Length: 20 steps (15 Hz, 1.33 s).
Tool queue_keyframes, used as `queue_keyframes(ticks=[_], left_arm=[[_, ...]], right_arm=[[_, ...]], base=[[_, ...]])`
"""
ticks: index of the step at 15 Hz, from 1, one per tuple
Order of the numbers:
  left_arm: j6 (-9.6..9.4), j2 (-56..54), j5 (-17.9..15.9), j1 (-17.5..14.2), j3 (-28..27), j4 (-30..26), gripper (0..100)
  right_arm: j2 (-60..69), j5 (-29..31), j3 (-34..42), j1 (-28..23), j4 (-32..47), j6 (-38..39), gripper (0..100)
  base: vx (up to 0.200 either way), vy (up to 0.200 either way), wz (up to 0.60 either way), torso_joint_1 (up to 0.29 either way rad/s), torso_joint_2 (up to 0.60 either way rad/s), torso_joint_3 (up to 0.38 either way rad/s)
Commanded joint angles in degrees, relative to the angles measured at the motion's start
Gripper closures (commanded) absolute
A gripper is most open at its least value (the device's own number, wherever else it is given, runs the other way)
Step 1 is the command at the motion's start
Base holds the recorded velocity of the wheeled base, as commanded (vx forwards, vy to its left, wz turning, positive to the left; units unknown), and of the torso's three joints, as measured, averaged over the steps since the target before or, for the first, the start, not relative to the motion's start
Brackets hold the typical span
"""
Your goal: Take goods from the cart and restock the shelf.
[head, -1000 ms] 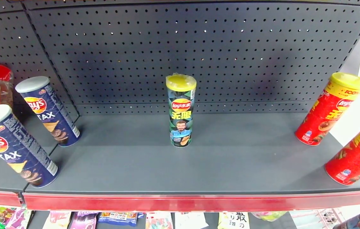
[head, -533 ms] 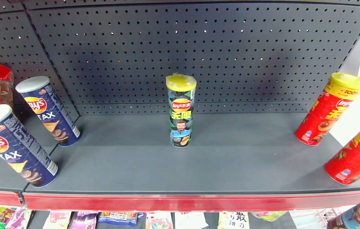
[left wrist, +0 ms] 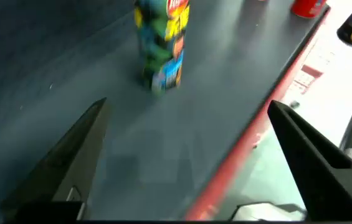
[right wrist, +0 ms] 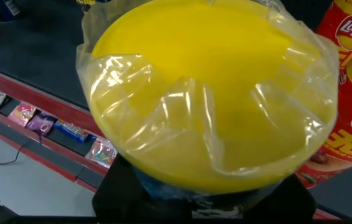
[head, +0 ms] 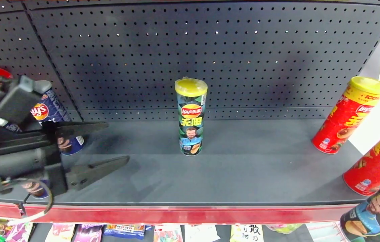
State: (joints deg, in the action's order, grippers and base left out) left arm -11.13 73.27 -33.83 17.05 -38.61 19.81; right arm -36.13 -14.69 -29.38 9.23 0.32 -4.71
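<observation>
1. Your right gripper (right wrist: 200,202) is clamped on the held can (head: 373,215), a green one with its yellow lid towards the wrist camera. It sits off the front right corner of the shelf (head: 243,174), below the red front edge.
2. Your left gripper (head: 117,141) hangs over the shelf's front left part, jaws wide apart with nothing between them.
3. The near red can (head: 376,164) stands at the right edge; the far red can (head: 347,116) stands behind it.
4. The standing can (head: 191,117) is upright mid-shelf, well apart from both grippers.
5. The blue can (head: 53,111) stands near the back left corner, partly hidden by your left gripper.
</observation>
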Motion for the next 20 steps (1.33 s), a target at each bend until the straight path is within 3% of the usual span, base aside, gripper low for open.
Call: queue_keyframes(ticks=[1, 8, 20], left_arm=[[-2.32, 17.17, -2.03, 4.30, -7.97, 4.27, 0], [-2.32, 29.74, -2.91, 5.45, -23.44, 4.36, 0], [-1.70, 39.67, -5.02, 7.38, -36.71, 3.31, 0]], right_arm=[[-0.25, 0.01, -0.06, 0.00, 0.03, -0.04, 100], [0.36, 0.10, 0.11, 0.00, 0.12, -0.04, 100], [0.45, 0.19, 0.02, -0.09, 0.39, 0.14, 100]], base=[[0.000, 0.000, 0.00, 0.000, 0.00, 0.000], [0.000, 0.000, 0.00, 0.000, 0.00, 0.000], [0.000, 0.000, 0.00, 0.000, 0.00, 0.000]])
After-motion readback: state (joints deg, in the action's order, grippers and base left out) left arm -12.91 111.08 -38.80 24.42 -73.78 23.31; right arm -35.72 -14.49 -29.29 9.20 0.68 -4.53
